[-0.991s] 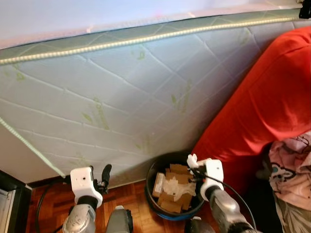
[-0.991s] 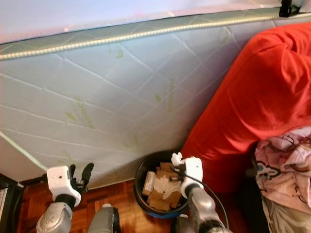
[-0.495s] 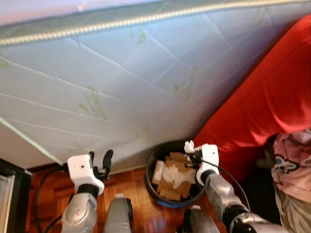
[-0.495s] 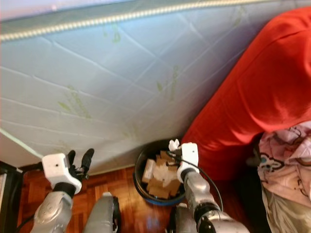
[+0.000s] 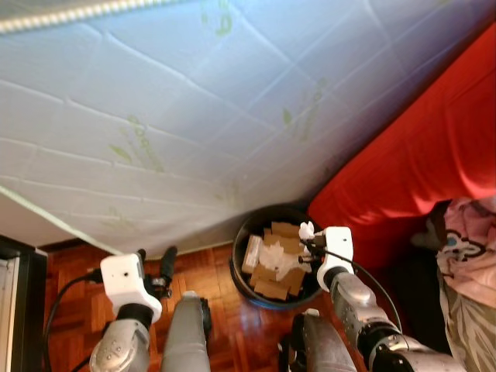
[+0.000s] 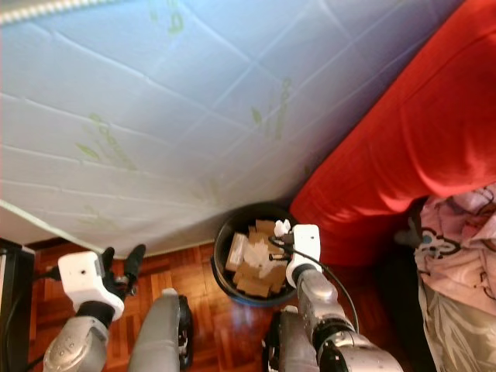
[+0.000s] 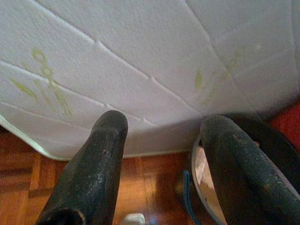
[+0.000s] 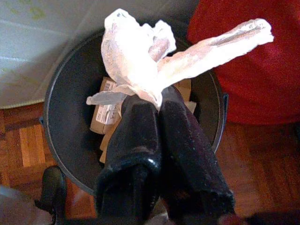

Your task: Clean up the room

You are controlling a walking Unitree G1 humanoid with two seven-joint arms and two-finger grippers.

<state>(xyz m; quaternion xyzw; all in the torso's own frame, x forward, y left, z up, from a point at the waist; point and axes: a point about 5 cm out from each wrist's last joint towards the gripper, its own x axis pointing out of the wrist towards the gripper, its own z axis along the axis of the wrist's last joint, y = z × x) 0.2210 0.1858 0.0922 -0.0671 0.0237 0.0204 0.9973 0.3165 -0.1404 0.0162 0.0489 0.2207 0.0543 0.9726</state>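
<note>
A black round bin (image 5: pixel 246 229) stands on the wood floor against the mattress, holding several brown cardboard pieces (image 5: pixel 273 271). My right gripper (image 5: pixel 308 235) hangs over the bin's right rim, shut on a crumpled white tissue (image 8: pixel 140 58). In the right wrist view the tissue sticks out past the closed fingers (image 8: pixel 140 136) with the bin (image 8: pixel 70 98) below. My left gripper (image 5: pixel 155 266) is open, low at the left above the floor, empty; its fingers (image 7: pixel 93 164) face the mattress foot and the bin's edge (image 7: pixel 197 178).
A white quilted mattress (image 5: pixel 194 101) leans upright behind the bin. A red cover (image 5: pixel 418 155) drapes at the right, with a pink patterned cloth (image 5: pixel 469 256) below it. Dark furniture (image 5: pixel 15 310) stands at the far left. Parquet floor (image 5: pixel 225 310) lies in front.
The camera has tilted down, so the whole scene has shifted upward. My right gripper still holds the tissue over the bin. The left gripper sits slightly higher in the picture.
</note>
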